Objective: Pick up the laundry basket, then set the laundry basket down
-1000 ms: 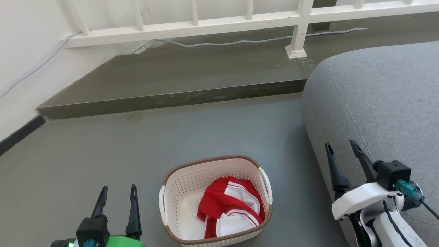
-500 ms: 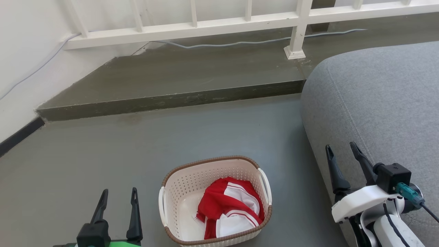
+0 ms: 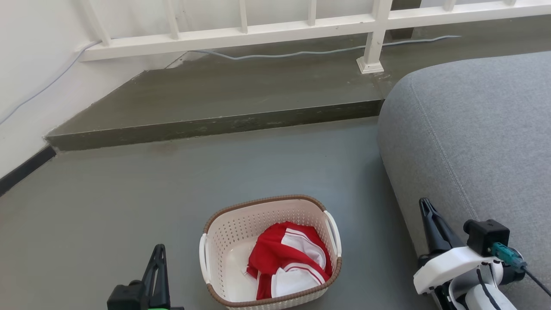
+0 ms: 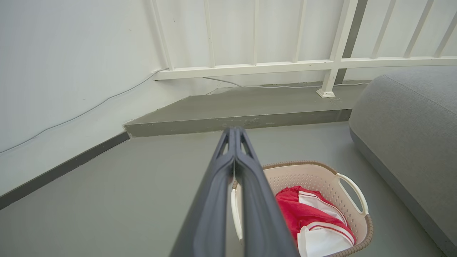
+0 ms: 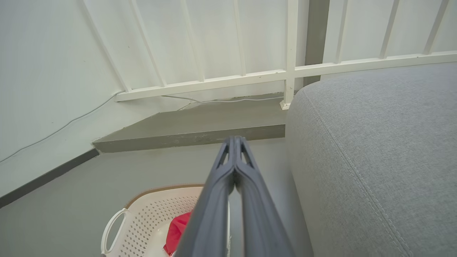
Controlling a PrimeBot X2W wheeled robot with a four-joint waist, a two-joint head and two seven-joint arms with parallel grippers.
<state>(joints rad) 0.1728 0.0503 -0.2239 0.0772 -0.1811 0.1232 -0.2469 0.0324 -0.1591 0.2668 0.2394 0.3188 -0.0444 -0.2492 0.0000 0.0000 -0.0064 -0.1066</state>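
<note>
Lower left: left gripper [image 3: 159,252], fingers pressed together, empty, near the laundry basket [image 3: 224,234]. Centre: laundry basket upright on grey floor [image 3: 129,193], red-and-white garment [image 3: 288,258] inside. Right: right gripper [image 3: 427,206], likewise closed and empty, beside grey sofa [image 3: 473,129].

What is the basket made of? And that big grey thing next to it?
The basket looks like smooth cream plastic: its walls have neat rows of holes. Its brown rim looks woven, perhaps moulded plastic too. The grey seat looks like soft fabric, with a stitched seam.
</note>
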